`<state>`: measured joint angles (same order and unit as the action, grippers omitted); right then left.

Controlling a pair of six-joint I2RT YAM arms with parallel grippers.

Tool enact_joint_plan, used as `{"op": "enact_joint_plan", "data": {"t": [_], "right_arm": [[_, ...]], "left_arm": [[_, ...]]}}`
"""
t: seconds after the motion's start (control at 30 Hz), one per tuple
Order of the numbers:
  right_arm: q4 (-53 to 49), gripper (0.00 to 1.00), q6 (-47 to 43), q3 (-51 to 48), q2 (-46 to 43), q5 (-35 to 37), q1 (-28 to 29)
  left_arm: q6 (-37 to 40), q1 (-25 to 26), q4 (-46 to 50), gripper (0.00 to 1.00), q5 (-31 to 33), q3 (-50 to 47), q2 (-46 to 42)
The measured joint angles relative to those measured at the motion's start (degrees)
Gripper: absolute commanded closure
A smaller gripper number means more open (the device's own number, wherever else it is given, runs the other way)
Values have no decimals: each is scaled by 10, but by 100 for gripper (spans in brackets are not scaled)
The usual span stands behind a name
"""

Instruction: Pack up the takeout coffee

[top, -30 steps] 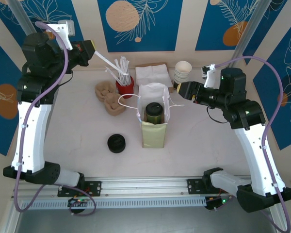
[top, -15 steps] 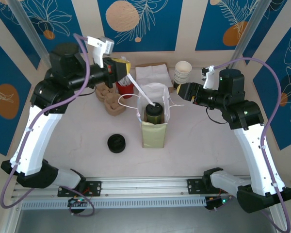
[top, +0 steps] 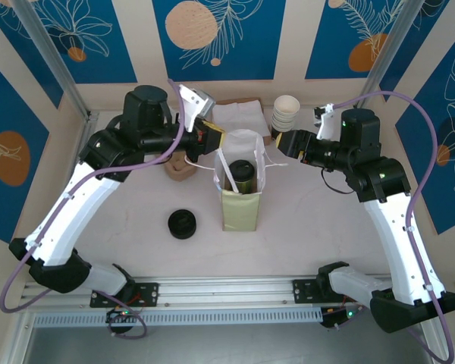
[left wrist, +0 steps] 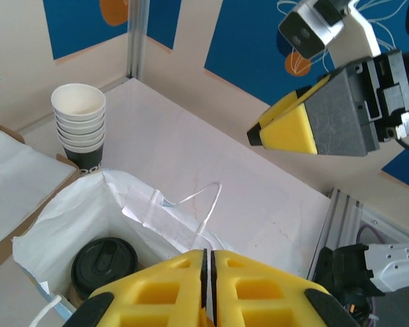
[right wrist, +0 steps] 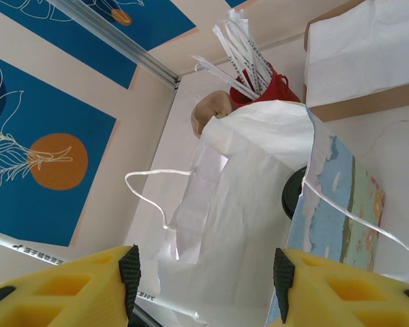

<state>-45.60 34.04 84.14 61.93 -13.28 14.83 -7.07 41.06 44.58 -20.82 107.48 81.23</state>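
Lidded coffee cup (top: 241,176) stands inside bag (top: 240,214) on counter (top: 136,205); light, thin-walled, crushable, best gripped mid-body; left claw (top: 214,142) clamped on straw (top: 226,168); right claw (top: 282,144) apart.

The bag (top: 239,214) half hides the takeout coffee (top: 243,171).

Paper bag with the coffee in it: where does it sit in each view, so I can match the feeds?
Top external: paper bag, middle of the picture.
Left wrist: bag lower left, mouth open.
Right wrist: bag centre, white side facing.
Shared landmark: white napkins, close by the bag in all three.
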Motion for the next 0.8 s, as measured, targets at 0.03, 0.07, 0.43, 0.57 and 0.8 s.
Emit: {"op": "enact_joint_plan", "data": {"t": [0.03,0.07,0.43,0.57,0.8], "right_arm": [[0,43,0,-1,0,0,0],[1,43,0,-2,0,0,-1],[4,43,0,-7,1,3,-2],[13,43,0,-11,6,4,-3],[23,43,-9,-9,40,4,-5]], "left_arm": [[3,2,0,89,0,-5,0],[7,5,0,89,-1,-9,2],[28,19,-4,86,-2,-80,19],[28,20,-3,85,-1,-88,23],[32,21,-2,75,3,-88,23]]}}
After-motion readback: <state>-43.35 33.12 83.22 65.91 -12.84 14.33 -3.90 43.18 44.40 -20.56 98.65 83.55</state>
